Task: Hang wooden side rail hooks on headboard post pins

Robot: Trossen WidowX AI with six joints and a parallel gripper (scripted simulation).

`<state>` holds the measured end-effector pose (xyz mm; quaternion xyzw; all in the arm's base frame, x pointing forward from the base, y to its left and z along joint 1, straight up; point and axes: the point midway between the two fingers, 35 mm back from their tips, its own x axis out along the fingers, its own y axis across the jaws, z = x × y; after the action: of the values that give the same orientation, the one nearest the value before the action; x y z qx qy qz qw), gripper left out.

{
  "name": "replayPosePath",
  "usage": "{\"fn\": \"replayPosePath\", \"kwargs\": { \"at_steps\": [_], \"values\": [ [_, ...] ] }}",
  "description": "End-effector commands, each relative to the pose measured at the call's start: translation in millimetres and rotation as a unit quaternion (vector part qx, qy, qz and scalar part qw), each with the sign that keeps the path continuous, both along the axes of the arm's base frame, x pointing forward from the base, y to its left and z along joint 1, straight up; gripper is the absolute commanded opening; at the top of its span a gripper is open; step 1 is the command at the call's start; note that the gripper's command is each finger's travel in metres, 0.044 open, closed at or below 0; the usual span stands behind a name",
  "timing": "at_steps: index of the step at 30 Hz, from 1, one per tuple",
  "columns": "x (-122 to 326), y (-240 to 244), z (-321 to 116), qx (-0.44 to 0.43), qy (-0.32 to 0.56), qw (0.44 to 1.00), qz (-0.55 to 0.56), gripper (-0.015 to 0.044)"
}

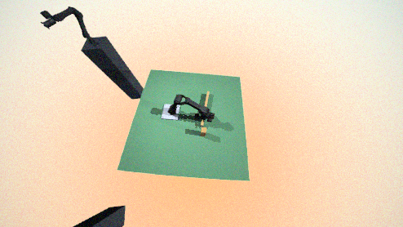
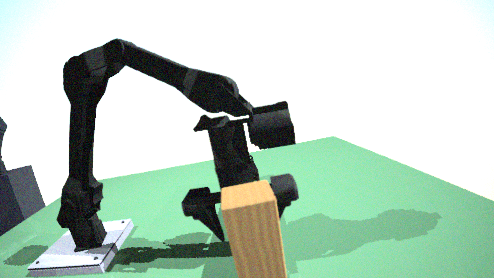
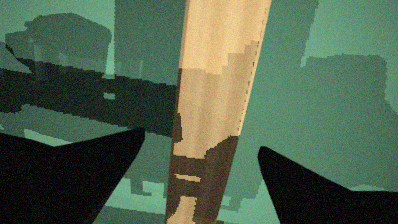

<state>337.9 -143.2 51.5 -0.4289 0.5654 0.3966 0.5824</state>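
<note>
The post [image 1: 203,131] [image 2: 254,230] partly hides the gripper [image 1: 205,116] [image 2: 250,235].

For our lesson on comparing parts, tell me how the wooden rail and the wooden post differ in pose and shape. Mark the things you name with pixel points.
The rail [image 1: 206,99] [image 3: 220,40] is a long, slim bar stretching across the green mat, while the post [image 1: 203,131] [image 2: 252,235] is a thick block standing upright. In the top view, the rail reads as a narrow strip, whereas the post shows as a short, wider patch. Both share a light, orange-tan wood colour.
</note>
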Motion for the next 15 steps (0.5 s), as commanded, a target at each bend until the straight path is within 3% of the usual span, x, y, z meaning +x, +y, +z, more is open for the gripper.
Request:
{"fn": "replayPosePath", "kwargs": {
  "at_steps": [1,6,15],
  "values": [
    [-1.9,1.3,-7.5,0.004,0.006,1.0,0.002,0.044],
    [-1.9,1.3,-7.5,0.004,0.006,1.0,0.002,0.044],
    [-1.9,1.3,-7.5,0.004,0.006,1.0,0.002,0.0204]
  ]
}}
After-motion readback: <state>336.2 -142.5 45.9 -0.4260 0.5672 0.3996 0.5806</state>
